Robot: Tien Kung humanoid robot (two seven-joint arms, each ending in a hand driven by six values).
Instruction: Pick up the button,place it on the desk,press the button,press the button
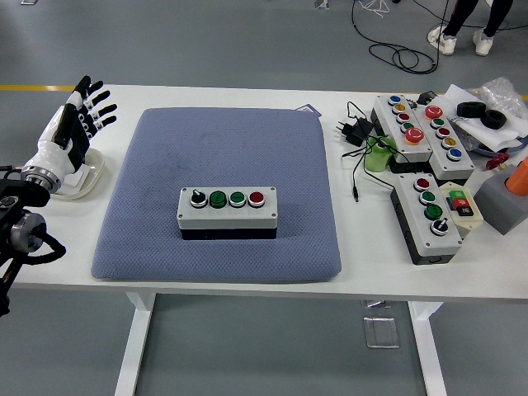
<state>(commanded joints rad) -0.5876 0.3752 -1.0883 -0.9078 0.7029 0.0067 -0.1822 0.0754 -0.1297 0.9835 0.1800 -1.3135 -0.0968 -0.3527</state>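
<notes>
While the left hand (77, 121), fingers spread and empty, hovered at the table's left edge, the grey four-button control box (228, 211) sat mid blue-grey foam pad (148, 198), well apart. Risk: soft pad could let box tip or slide w/ an off-centre press. Right arm out of view; box's rear side hidden.

The white desk (247, 276) carries a blue-grey pad (219, 194) at centre-left. A white dish (87, 177) lies near the left edge. Right of the pad: a black power adapter with cable (353, 132), 2 long grey button boxes (421, 132) side by side, and 1 shorter button box (429, 216) nearer the front edge. A grey block (501, 202) sits at far right.
</notes>
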